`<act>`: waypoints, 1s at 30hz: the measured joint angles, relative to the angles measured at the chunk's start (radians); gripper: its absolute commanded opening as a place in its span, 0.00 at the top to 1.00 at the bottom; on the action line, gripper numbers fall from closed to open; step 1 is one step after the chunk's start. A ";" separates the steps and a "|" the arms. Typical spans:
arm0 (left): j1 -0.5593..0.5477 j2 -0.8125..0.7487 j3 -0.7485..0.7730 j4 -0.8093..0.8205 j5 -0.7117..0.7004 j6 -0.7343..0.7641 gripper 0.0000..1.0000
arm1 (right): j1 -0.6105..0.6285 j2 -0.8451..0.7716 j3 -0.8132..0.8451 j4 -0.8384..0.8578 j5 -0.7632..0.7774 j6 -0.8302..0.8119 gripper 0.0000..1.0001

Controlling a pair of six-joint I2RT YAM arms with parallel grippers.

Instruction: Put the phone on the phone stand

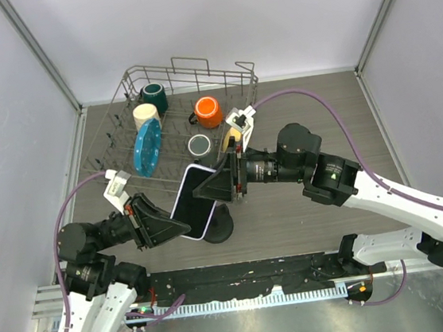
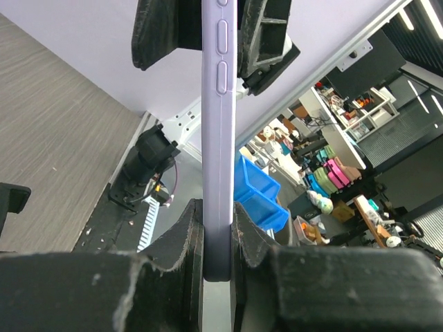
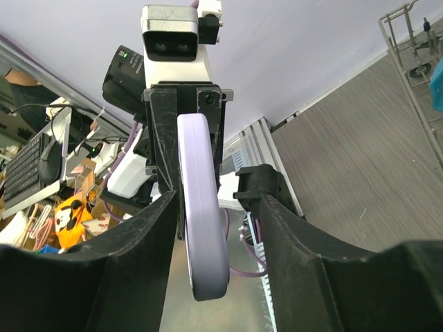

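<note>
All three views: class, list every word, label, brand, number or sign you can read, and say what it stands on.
No text can be read in any view.
On the phone: the screen is dark and no printing shows.
On the keyboard in the right wrist view: key legends too small to read.
On the background shelves in the left wrist view: any labels too blurred to read.

Bright, even light from overhead; only soft shadows on the table; a pale sheen on the metal strip at the near edge; in the wrist views the nearest black fingers look soft, the phone crisp; straight lines bow toward the borders.
</note>
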 measured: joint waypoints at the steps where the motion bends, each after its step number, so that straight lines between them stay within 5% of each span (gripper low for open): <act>1: 0.000 0.000 0.002 0.000 0.003 0.005 1.00 | 0.000 0.000 0.002 0.000 -0.008 0.000 0.49; 14: -0.008 0.005 0.012 -0.011 0.021 0.018 1.00 | -0.014 0.026 0.024 0.016 -0.055 0.023 0.61; 17: -0.008 0.006 0.017 -0.019 0.020 0.027 1.00 | -0.016 0.039 0.029 0.035 -0.074 0.036 0.80; 18: -0.007 0.006 0.017 -0.027 0.019 0.030 1.00 | -0.016 0.041 0.029 0.043 -0.080 0.040 0.99; 20: -0.008 0.008 0.017 -0.039 0.019 0.037 1.00 | -0.016 0.043 0.029 0.054 -0.091 0.058 0.99; 24: -0.009 0.015 0.048 -0.112 -0.003 0.081 0.42 | -0.014 0.038 0.025 0.054 -0.067 0.060 0.99; 30: -0.011 0.132 0.250 -0.545 -0.216 0.336 0.39 | -0.008 -0.076 -0.018 -0.127 0.238 0.019 0.99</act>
